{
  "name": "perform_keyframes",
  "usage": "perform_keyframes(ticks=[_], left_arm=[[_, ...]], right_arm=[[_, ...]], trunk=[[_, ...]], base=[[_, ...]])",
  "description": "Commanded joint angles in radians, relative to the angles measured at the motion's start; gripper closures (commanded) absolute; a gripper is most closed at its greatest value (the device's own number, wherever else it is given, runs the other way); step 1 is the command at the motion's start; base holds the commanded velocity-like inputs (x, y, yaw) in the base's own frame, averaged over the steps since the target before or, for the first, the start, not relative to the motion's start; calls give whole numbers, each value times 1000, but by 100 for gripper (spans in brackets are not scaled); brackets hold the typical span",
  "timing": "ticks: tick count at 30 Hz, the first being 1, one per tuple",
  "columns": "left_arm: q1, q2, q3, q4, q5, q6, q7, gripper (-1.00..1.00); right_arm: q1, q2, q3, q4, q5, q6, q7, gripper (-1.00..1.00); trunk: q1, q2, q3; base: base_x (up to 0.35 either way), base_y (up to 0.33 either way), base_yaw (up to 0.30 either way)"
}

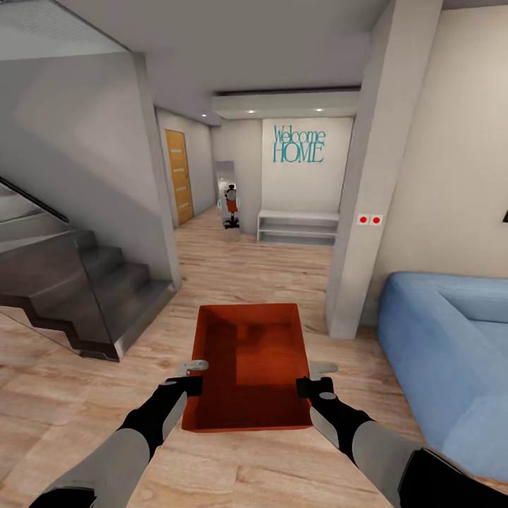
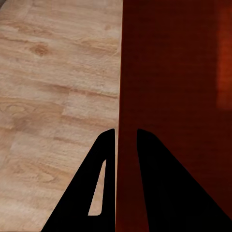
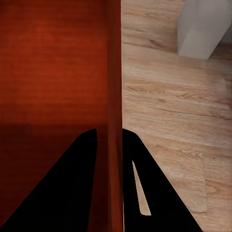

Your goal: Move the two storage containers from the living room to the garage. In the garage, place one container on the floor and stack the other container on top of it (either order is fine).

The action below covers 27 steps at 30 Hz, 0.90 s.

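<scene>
One orange-red storage container (image 1: 250, 363) hangs in front of me above the light wood plank floor, open side up. My left gripper (image 1: 193, 384) is shut on its left wall and my right gripper (image 1: 307, 386) is shut on its right wall. In the left wrist view the two black fingers (image 2: 92, 193) straddle the thin red wall (image 2: 126, 96), one outside and one inside. The right wrist view shows the same: black fingers (image 3: 145, 188) clamped on either side of the wall (image 3: 114, 96) of the container. This is still the wood-floored living area; a hallway lies ahead.
A grey staircase (image 1: 77, 282) rises at left. A grey pillar (image 1: 367, 212) and a blue sofa (image 1: 444, 346) stand at right. The hallway ahead holds a white low shelf (image 1: 298, 227), a mirror (image 1: 229, 197) and a wooden door (image 1: 178, 176) on its left wall.
</scene>
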Motion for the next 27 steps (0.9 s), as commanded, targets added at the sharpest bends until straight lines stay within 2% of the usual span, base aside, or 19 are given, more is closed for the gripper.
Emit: perform_keyframes(ticks=[1, 27], left_arm=[[-1, 1, 11, -2, -18, 9, 12, 100], [-1, 1, 12, 0, -16, 9, 3, 100]], right_arm=[[-1, -14, 1, 65, 0, -7, -5, 100], [-1, -15, 1, 65, 0, -7, -9, 100]], trunk=[[1, -2, -2], [1, -2, -2]], base=[[322, 0, 0], [322, 0, 0]])
